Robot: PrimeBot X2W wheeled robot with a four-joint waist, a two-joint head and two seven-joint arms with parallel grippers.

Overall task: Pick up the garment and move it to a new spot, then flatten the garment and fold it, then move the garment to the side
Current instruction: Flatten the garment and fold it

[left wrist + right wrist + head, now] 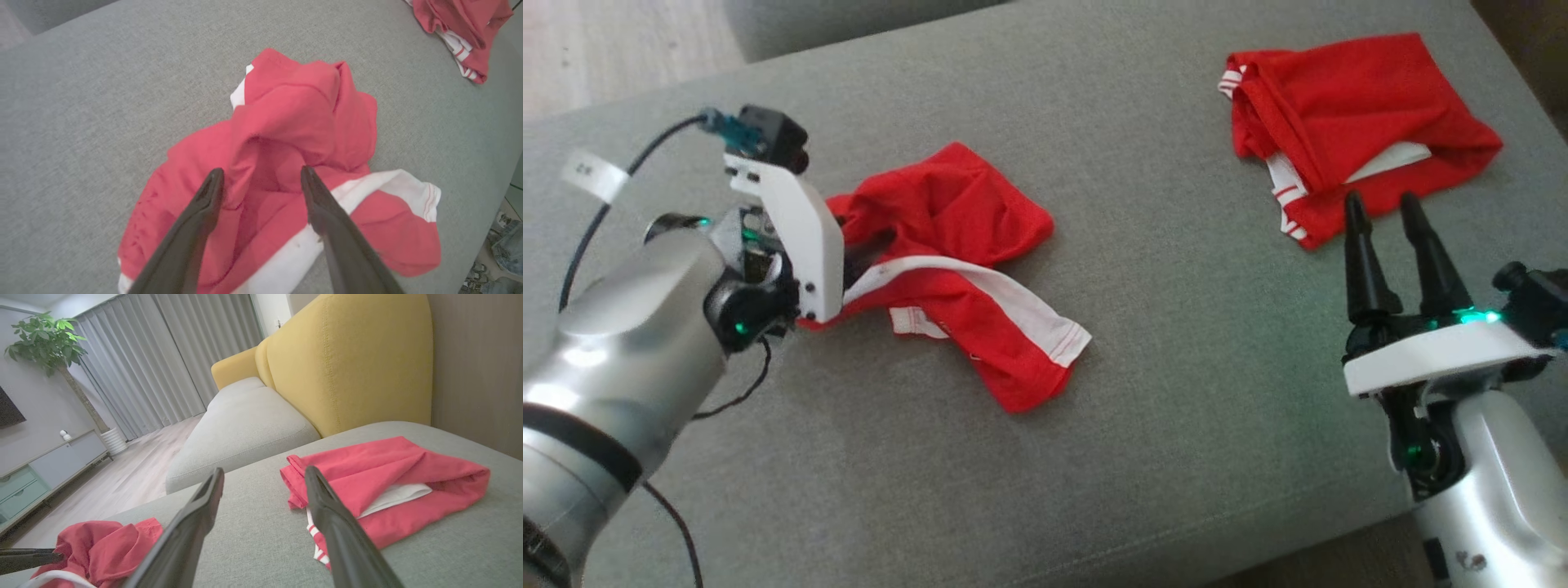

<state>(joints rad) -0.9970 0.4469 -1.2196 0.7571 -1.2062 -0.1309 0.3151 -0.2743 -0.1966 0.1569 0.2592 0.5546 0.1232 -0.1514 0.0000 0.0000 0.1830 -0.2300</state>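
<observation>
Fingers (192, 228) of the left gripper (261, 173) stand wide apart, and we see nothing pinched between them. Their tips sit right at the folds of the crumpled red garment (294, 110), with one raised fold of cloth standing in the gap; whether the tips press on the cloth we cannot tell. From the head view, the white bracket (800, 237) on that wrist covers the left edge of the garment (947, 204).

The garment lies in a loose heap on the left half of the grey cushion (1094, 449), roughly midway between the cushion's near and far edges. A white band (1005, 302) runs across it and ends in a hem that points toward the cushion's middle.

The right gripper (1380, 204) is also spread wide and carries nothing. It hangs over the near right part of the cushion, fingers aimed at the cushion's far right corner.

There we find a folded red garment (1356, 106), lying flat with white striped trim at its left edge, well apart from the crumpled one.

Beyond the cushion's far edge, the right wrist view gives us another grey seat (245, 424), a yellow backrest (347, 367), grey curtains (163, 355) and a green plant (45, 335).
</observation>
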